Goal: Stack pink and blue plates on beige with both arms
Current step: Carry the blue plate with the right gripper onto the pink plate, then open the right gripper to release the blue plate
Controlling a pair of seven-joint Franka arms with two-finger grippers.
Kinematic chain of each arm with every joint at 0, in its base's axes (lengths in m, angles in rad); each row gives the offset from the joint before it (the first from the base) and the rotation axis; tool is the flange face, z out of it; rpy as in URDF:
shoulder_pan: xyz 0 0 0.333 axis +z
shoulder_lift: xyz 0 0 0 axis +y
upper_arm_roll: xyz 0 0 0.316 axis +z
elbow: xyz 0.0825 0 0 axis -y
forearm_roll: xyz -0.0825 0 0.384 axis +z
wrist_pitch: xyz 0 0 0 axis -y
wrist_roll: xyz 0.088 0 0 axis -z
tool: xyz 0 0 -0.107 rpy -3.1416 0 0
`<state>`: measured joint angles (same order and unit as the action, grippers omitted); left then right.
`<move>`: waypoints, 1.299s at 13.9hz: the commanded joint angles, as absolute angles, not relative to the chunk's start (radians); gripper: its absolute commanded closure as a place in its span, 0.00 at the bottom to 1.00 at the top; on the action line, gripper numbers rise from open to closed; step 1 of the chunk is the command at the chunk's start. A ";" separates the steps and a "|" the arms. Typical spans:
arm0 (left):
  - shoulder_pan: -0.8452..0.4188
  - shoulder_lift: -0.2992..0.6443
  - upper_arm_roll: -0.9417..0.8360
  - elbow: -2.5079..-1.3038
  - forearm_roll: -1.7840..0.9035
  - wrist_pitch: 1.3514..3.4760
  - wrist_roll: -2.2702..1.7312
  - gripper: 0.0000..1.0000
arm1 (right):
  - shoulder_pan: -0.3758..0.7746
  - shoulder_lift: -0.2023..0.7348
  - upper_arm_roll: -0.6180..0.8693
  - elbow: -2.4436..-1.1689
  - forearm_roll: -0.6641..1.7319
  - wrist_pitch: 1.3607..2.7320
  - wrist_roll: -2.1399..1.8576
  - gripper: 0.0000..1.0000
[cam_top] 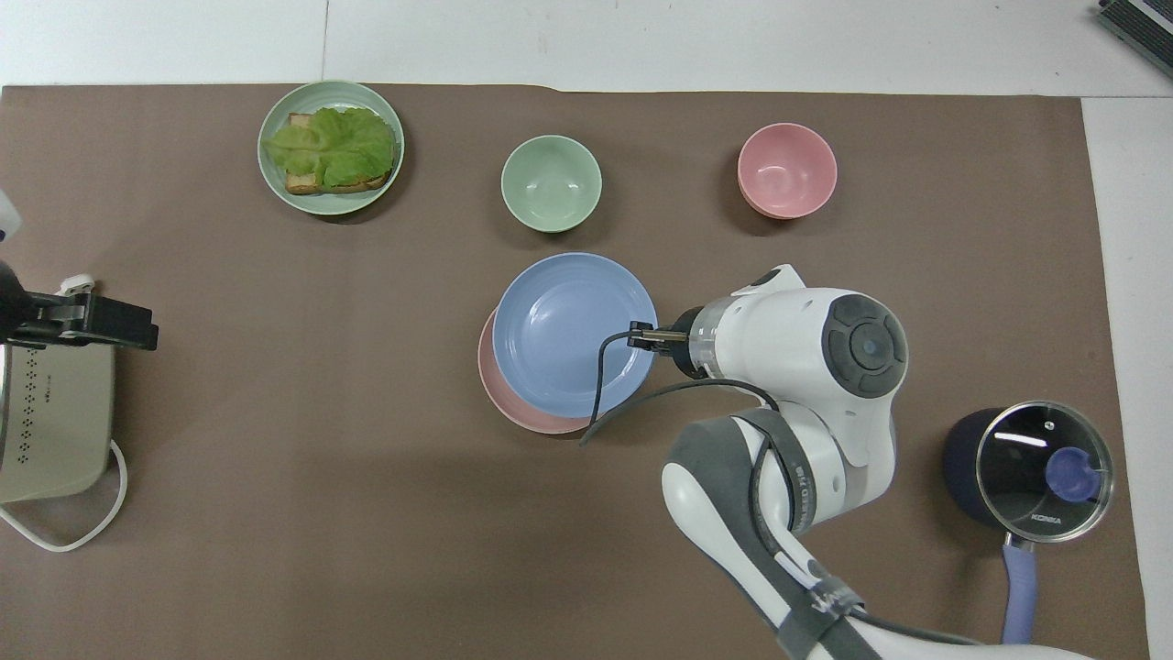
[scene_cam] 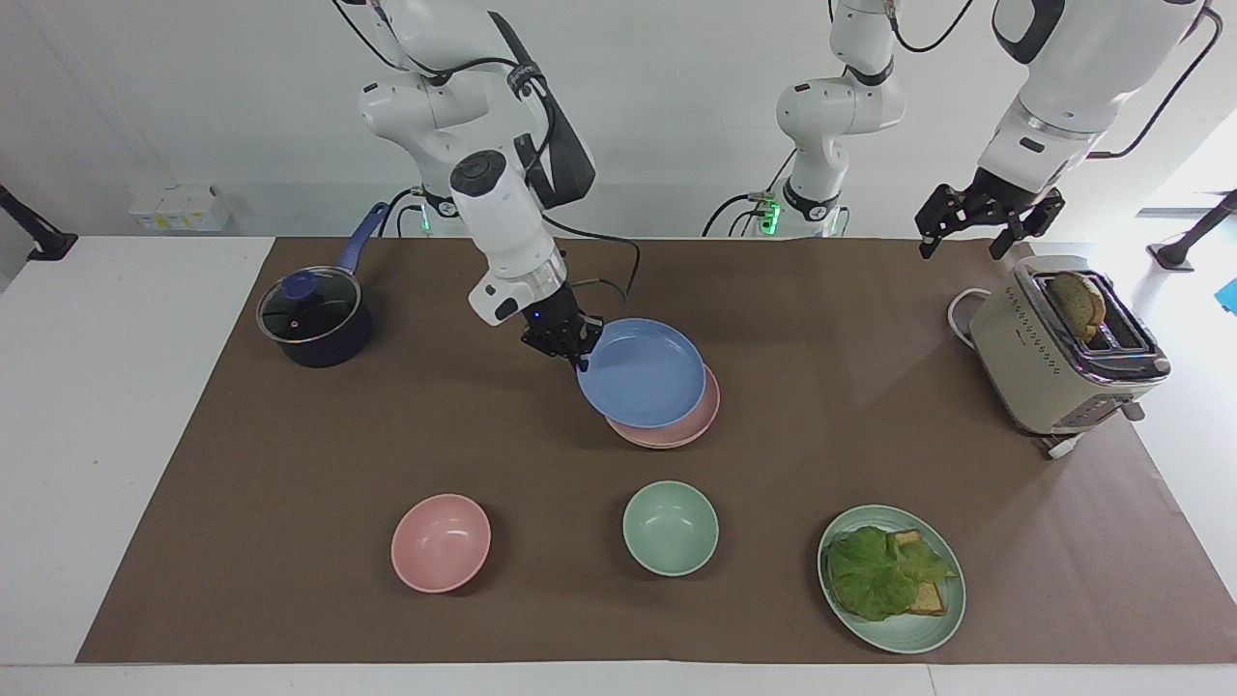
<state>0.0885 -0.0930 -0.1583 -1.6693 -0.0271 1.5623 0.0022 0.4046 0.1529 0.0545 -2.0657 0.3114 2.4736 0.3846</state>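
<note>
My right gripper (scene_cam: 580,356) (cam_top: 641,336) is shut on the rim of the blue plate (scene_cam: 643,372) (cam_top: 568,335). It holds that plate slightly tilted, just over the pink plate (scene_cam: 667,435) (cam_top: 513,403), and covers most of it. Only a pink crescent shows at the edge. Whether the two plates touch I cannot tell. The beige plate is hidden. My left gripper (scene_cam: 974,232) (cam_top: 137,330) hangs open and empty in the air over the toaster, where that arm waits.
A toaster (scene_cam: 1053,358) (cam_top: 55,431) with bread in it stands at the left arm's end. A lidded dark pan (scene_cam: 311,314) (cam_top: 1035,467) sits at the right arm's end. Farther out are a pink bowl (scene_cam: 441,541), a green bowl (scene_cam: 670,528) and a green plate (scene_cam: 908,640) with lettuce and toast.
</note>
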 commanded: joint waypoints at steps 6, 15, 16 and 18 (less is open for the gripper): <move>0.098 -0.098 -0.164 -1.667 -0.017 1.548 0.017 0.00 | 0.451 0.238 0.051 -2.063 0.336 2.577 0.376 1.00; 0.098 -0.098 -0.164 -1.667 -0.017 1.548 0.017 0.00 | 0.451 0.239 0.052 -2.085 0.336 2.563 0.383 1.00; 0.098 -0.098 -0.163 -1.667 -0.017 1.548 0.017 0.00 | 0.451 0.238 0.052 -2.085 0.337 2.563 0.385 1.00; 0.098 -0.098 -0.164 -1.667 -0.017 1.548 0.017 0.00 | 0.463 0.233 0.057 -2.086 0.337 2.542 0.393 0.99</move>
